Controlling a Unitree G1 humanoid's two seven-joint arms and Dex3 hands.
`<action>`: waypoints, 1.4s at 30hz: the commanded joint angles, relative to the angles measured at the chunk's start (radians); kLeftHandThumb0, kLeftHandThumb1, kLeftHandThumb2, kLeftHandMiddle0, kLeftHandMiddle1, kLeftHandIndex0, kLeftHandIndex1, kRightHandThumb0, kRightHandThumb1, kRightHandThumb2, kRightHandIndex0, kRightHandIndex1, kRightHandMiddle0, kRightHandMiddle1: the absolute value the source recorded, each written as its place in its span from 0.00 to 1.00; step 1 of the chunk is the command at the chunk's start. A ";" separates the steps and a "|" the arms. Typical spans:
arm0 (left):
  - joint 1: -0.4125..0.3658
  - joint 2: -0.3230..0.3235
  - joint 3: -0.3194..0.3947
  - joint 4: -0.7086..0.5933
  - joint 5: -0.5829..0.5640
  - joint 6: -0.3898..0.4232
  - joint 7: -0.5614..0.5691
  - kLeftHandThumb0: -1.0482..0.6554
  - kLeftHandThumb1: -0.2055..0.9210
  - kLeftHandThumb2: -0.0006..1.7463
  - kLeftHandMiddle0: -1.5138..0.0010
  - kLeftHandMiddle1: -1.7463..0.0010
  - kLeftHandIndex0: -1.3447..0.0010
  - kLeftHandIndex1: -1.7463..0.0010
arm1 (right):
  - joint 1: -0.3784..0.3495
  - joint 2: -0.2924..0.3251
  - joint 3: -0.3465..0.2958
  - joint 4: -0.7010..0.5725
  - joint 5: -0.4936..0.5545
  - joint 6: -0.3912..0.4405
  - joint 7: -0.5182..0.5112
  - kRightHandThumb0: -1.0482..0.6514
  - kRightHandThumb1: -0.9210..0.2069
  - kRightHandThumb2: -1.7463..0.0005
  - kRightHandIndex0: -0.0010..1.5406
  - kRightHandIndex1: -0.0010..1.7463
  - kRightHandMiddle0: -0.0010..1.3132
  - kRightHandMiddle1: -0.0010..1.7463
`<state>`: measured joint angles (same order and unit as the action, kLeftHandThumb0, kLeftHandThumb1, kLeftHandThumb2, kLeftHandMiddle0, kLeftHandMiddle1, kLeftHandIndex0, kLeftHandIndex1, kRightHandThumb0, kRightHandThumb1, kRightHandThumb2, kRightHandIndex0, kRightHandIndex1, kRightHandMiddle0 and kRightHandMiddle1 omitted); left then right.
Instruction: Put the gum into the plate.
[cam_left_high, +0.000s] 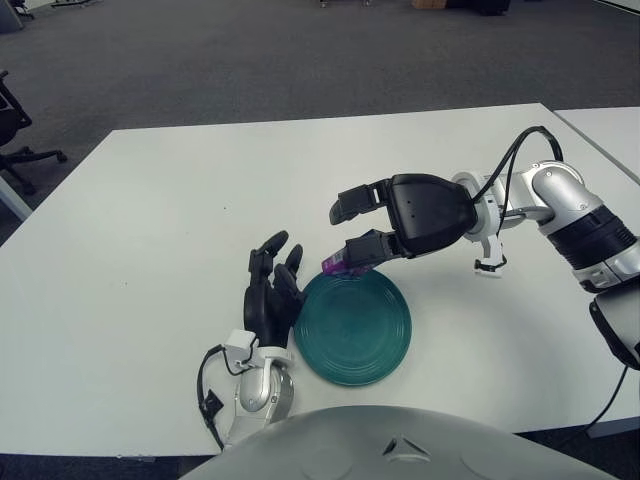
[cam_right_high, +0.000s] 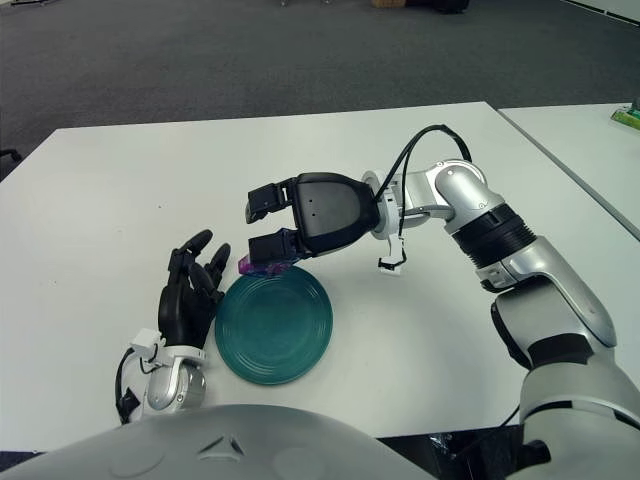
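A purple pack of gum (cam_left_high: 337, 266) is pinched in my right hand (cam_left_high: 352, 231), whose lower fingers close on it while the upper finger sticks out forward. The hand hovers just over the far left rim of the teal plate (cam_left_high: 355, 335), which lies on the white table near its front edge. In the right eye view the gum (cam_right_high: 256, 266) pokes out above the plate's far edge (cam_right_high: 290, 275). My left hand (cam_left_high: 271, 295) shows right beside the plate's left rim, fingers spread and holding nothing.
The white table (cam_left_high: 150, 220) stretches wide to the left and back. A second white table (cam_left_high: 612, 125) stands at the far right. A black office chair (cam_left_high: 15, 130) sits on the carpet at the far left.
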<state>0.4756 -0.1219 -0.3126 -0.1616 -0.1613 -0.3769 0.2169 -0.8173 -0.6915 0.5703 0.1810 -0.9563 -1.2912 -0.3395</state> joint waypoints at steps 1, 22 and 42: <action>-0.016 -0.101 -0.025 0.006 0.018 -0.020 0.022 0.15 1.00 0.51 0.71 0.77 0.95 0.40 | 0.014 0.018 -0.024 0.002 0.043 -0.008 0.056 0.38 0.27 0.61 0.34 0.36 0.48 0.81; -0.024 -0.188 -0.041 0.012 -0.255 0.001 0.024 0.15 1.00 0.56 0.75 0.90 1.00 0.49 | 0.145 0.075 -0.075 0.035 0.061 -0.038 0.220 0.17 0.00 0.65 0.17 0.09 0.00 0.43; -0.070 -0.215 -0.040 0.068 -0.325 -0.094 0.012 0.16 1.00 0.55 0.73 0.91 1.00 0.47 | 0.152 0.081 -0.110 0.014 0.041 -0.038 0.249 0.11 0.00 0.57 0.10 0.01 0.00 0.24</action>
<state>0.4741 -0.1218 -0.3186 -0.1019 -0.4643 -0.4262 0.2284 -0.6749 -0.6140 0.4880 0.2111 -0.9115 -1.3271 -0.1086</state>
